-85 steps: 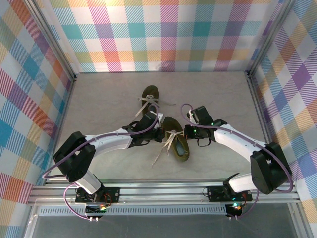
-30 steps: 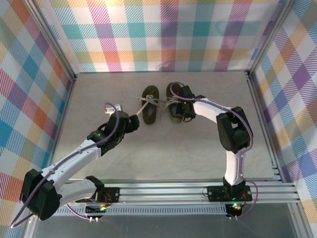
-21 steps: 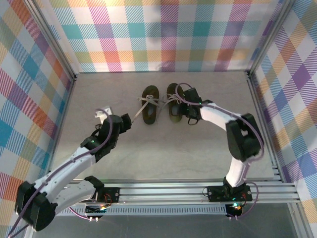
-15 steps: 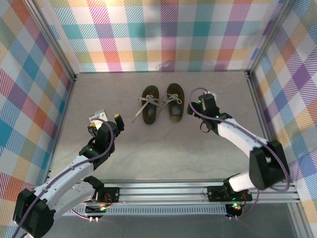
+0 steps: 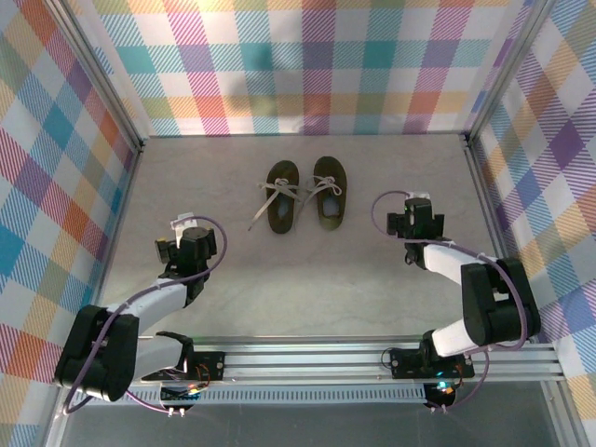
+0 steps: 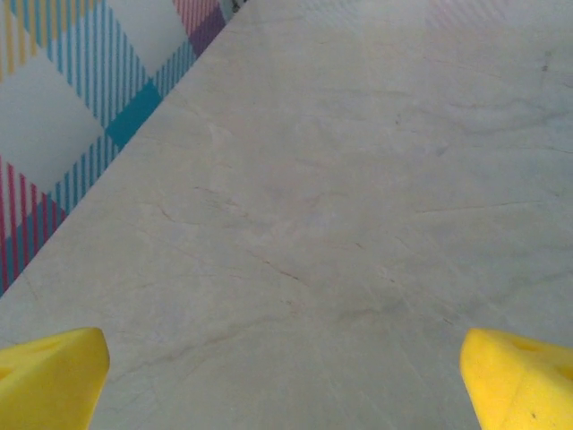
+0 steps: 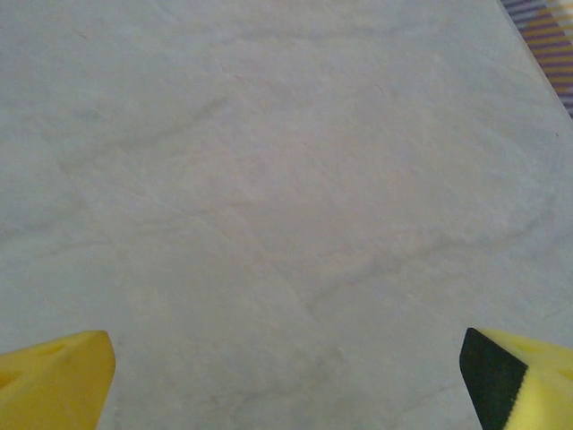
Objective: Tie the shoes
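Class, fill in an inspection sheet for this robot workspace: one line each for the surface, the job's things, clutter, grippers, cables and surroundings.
Surface: pale marbled table, bare in front of both arms.
Job's things: left shoe and right shoe side by side at the far middle; one lace end trails onto the table; knots too small to judge.
Clutter: nothing seen.
Grippers: left gripper and right gripper both open, holding nothing, apart from the shoes.
Cables: left cable and right cable, purple, loop by the wrists, clear of the laces.
Surroundings: plaid walls on three sides; metal rail at the near edge.
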